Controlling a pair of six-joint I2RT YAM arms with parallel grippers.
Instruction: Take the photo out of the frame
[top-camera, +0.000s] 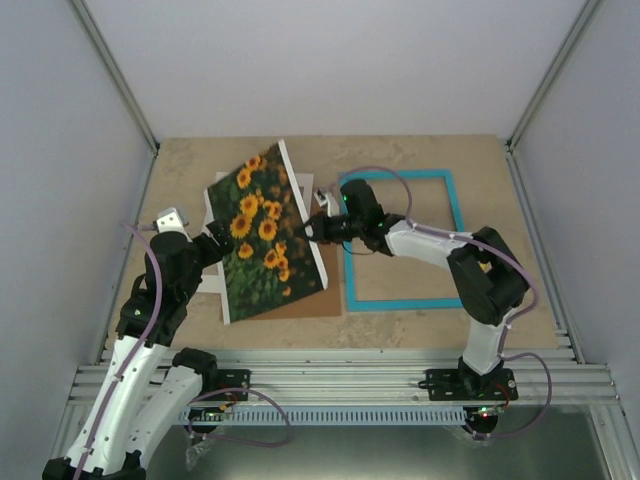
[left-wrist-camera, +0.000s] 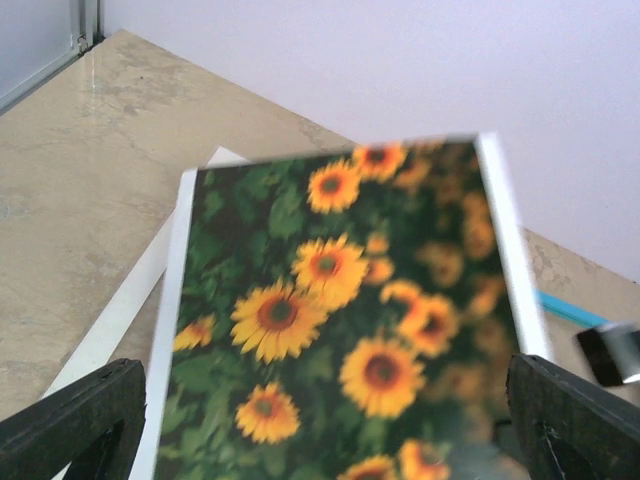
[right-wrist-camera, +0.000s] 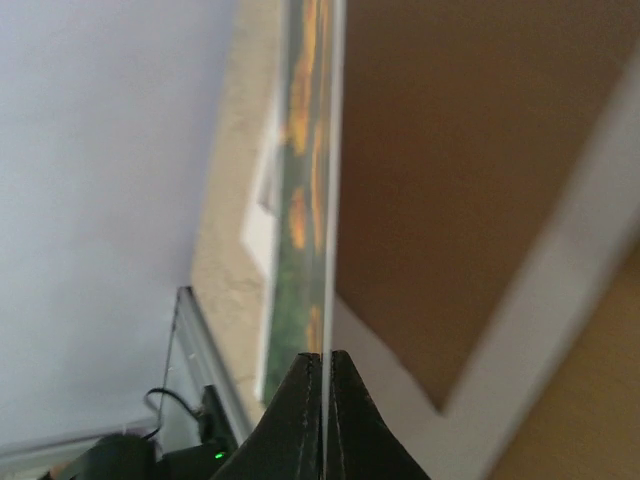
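Observation:
The photo (top-camera: 262, 230), orange sunflowers on dark green with white side edges, stands tilted above the table, its left edge low and its right edge raised. My right gripper (top-camera: 312, 229) is shut on its right edge; in the right wrist view the fingers (right-wrist-camera: 300, 420) pinch the thin sheet (right-wrist-camera: 308, 200) edge-on. My left gripper (top-camera: 214, 244) is open at the photo's left edge. In the left wrist view its fingers (left-wrist-camera: 75, 420) stand wide apart with the photo (left-wrist-camera: 340, 330) between them. The turquoise frame (top-camera: 400, 301) lies flat to the right, without the photo in it.
A brown fibreboard back (top-camera: 312, 302) lies under the photo and also shows in the right wrist view (right-wrist-camera: 470, 150). A white mat sheet (top-camera: 213, 195) lies beneath at the left and shows in the left wrist view (left-wrist-camera: 110, 320). Enclosure walls (top-camera: 60, 180) stand round the table.

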